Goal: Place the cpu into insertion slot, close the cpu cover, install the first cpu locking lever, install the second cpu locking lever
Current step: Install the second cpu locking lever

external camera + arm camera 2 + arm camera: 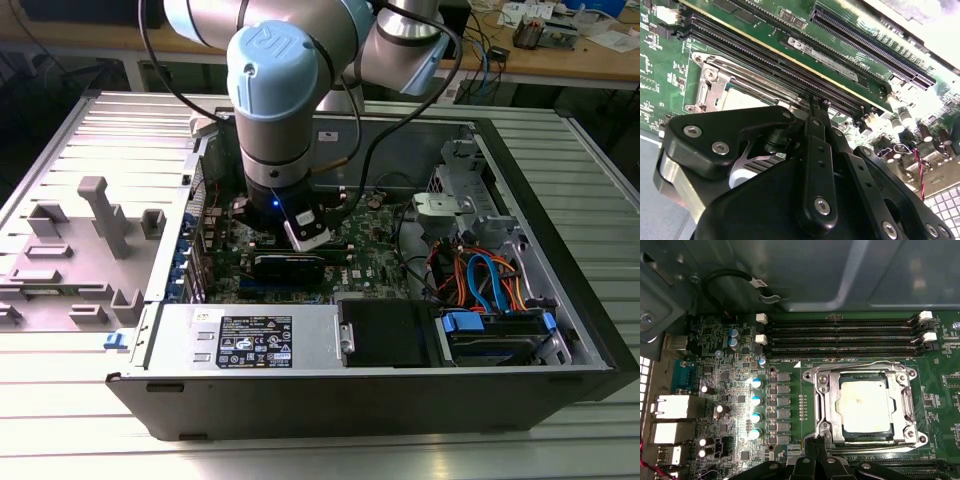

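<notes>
The cpu (863, 407) lies flat in the insertion slot (911, 374), its silver-grey top showing through the window of the cpu cover (826, 405). The cover is folded down flat over the chip. My gripper (813, 444) is low at the socket's edge, its thin black fingertips together with nothing seen between them. In the second wrist view the gripper (817, 106) points at the socket (707, 92) corner beside the long memory slots (765, 55). A thin wire lever (875, 446) runs along the socket side nearest the fingertips. In the exterior view the arm (275, 110) reaches down into the open computer case (560, 250).
Black memory slots (840, 335) lie along one side of the socket, and blue-topped capacitors (756, 400) stand beside it. A power supply box (250, 340), drive bay (500, 335) and coloured cables (480, 275) fill the case's near side. A grey fixture (100, 215) stands at the exterior view's left.
</notes>
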Tool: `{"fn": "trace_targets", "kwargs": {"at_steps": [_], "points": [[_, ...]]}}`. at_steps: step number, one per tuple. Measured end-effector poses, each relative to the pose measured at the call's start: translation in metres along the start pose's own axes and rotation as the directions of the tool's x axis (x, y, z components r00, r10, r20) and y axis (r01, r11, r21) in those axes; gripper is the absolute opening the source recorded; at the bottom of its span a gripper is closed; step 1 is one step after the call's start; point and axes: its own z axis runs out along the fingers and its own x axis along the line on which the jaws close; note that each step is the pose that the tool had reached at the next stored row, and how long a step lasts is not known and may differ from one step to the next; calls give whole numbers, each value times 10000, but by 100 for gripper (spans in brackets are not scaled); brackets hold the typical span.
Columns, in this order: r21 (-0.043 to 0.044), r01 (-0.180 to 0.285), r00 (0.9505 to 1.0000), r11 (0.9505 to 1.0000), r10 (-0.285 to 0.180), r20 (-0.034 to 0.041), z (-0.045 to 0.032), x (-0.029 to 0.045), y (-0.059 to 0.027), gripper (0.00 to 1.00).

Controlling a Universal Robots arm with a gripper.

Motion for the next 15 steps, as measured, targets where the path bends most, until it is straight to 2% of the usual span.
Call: {"fn": "trace_targets", "kwargs": {"at_steps": [3,5,13,15], "points": [[-115,17,10000,9999,-17,-4,3,6,2,11],[-162,39,10000,9999,-39,-11,2,17,2,11],[-166,71,10000,9998,-71,-19,13,27,0,11],[-134,73,10000,9999,-73,-17,15,27,1,11]]}}
